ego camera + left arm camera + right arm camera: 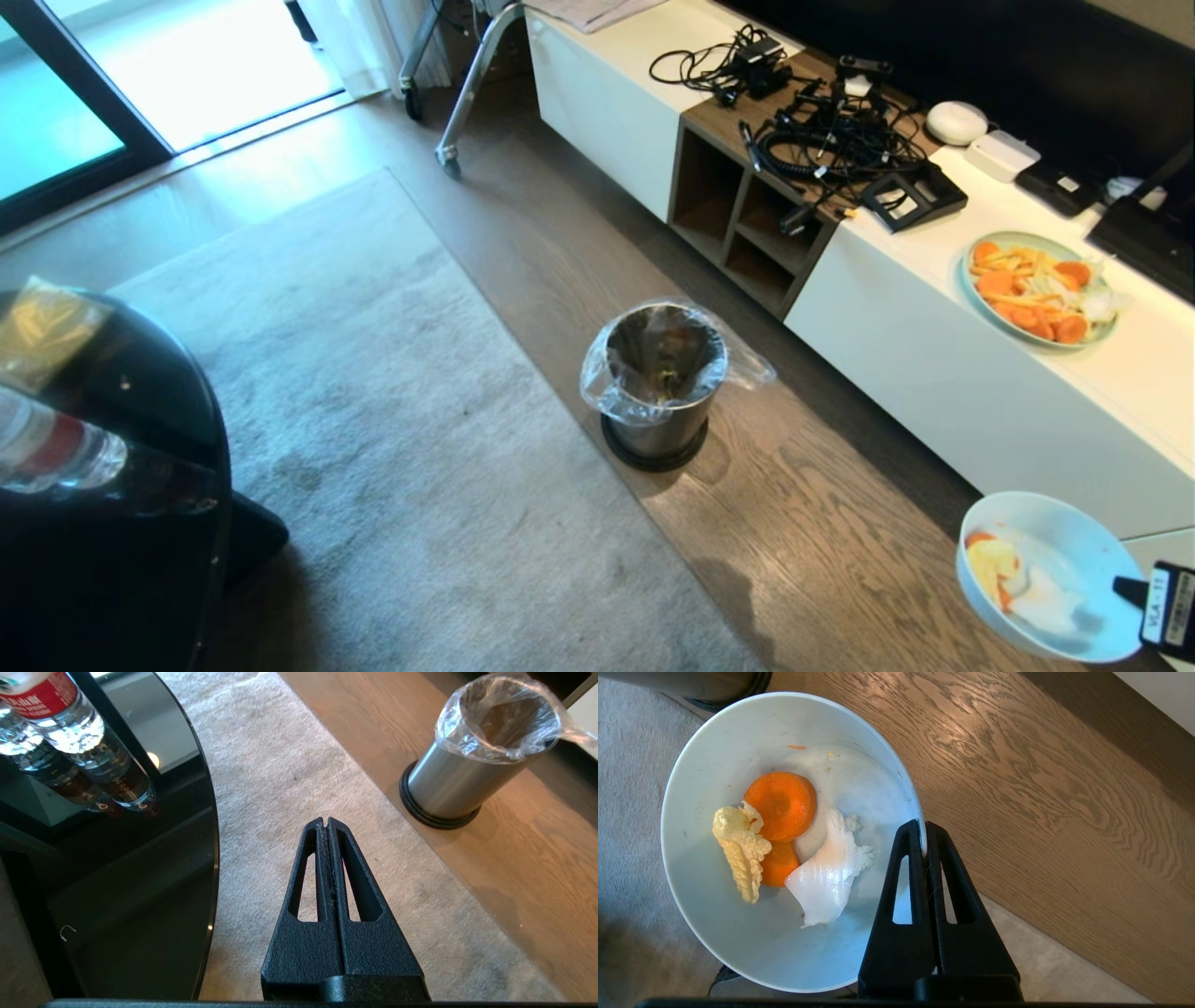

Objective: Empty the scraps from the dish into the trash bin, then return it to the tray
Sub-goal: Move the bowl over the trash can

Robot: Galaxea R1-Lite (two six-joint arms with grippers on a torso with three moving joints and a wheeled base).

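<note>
step: I carry small white ceramic bowl [738, 933] | right gripper [923, 828] pinches its rim, keeping carrot-and-cabbage scraps [784, 844] level | well short of steel, plastic-lined bin [661, 383] | left gripper [325, 822] closed, empty

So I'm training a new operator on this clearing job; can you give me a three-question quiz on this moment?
1. True or false: the carrot slices and pale leaf scraps are already in the brushed-steel cylindrical trash bin.
2. What does the right gripper clamp on the small round white ceramic bowl? A) its rim B) its base C) nothing
3. Fill in: the left gripper hangs shut and empty over the grey ____, beside the round glossy black glass tabletop.

Key: 1 false, they lie in the bowl. 2 A. 3 rug.
</note>
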